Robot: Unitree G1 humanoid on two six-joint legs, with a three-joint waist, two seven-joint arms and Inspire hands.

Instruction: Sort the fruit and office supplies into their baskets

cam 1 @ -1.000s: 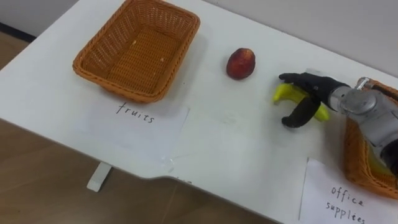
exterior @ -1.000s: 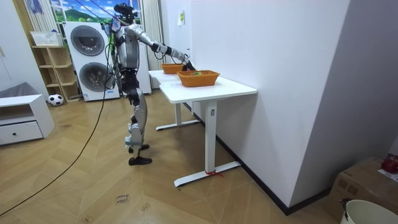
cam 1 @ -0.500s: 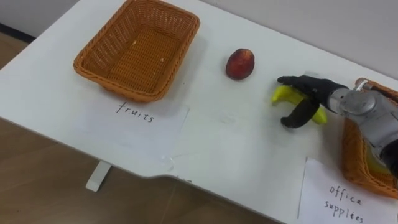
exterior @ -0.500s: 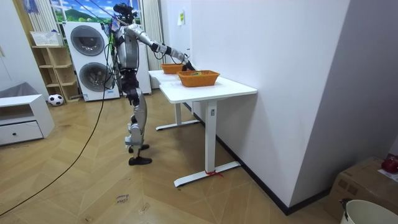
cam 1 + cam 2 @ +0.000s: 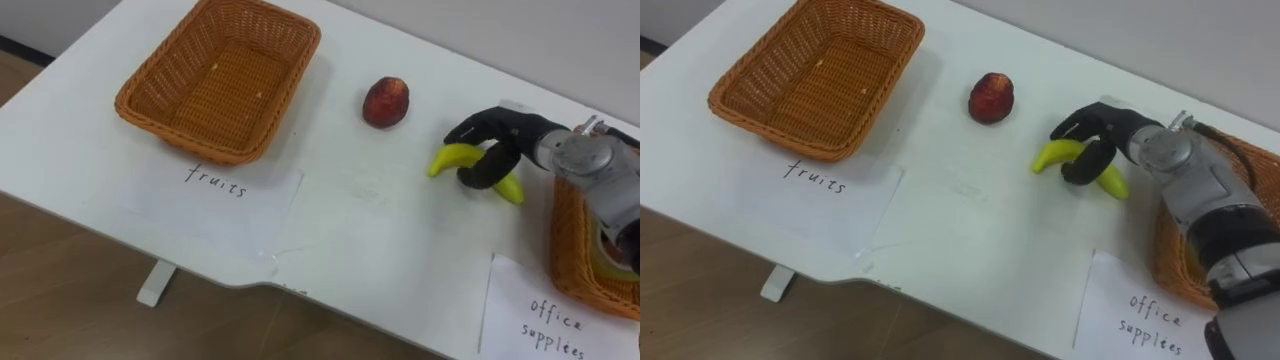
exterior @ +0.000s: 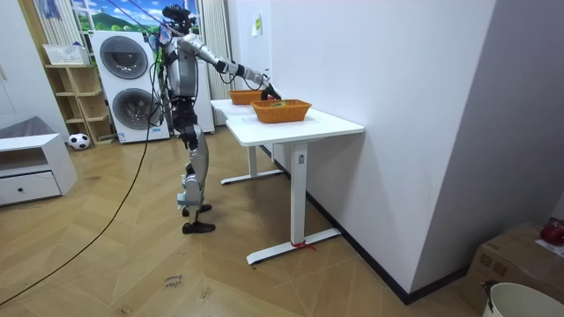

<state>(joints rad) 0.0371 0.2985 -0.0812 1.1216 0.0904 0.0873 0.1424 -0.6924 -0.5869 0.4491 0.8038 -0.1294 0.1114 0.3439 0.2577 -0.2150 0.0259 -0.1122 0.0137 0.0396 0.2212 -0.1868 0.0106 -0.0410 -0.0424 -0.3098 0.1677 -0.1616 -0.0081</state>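
Right robot hand [image 5: 500, 135] closing around banana [image 5: 447, 160] mid-length, long axis left-right across table [image 5: 400, 230].

Right hand [image 5: 500, 135]: one second ago its fingers were spread over the banana [image 5: 447, 158], with the thumb hanging down on the near side. At half a second ago it was much the same. Now the fingers and thumb are starting to curl in round the banana's middle but don't grip it yet.

Banana: the left tip has swung a little to the left and nearer. More of that end now shows clear of the fingers. Whether it has left the table [image 5: 380, 230] I cannot tell.
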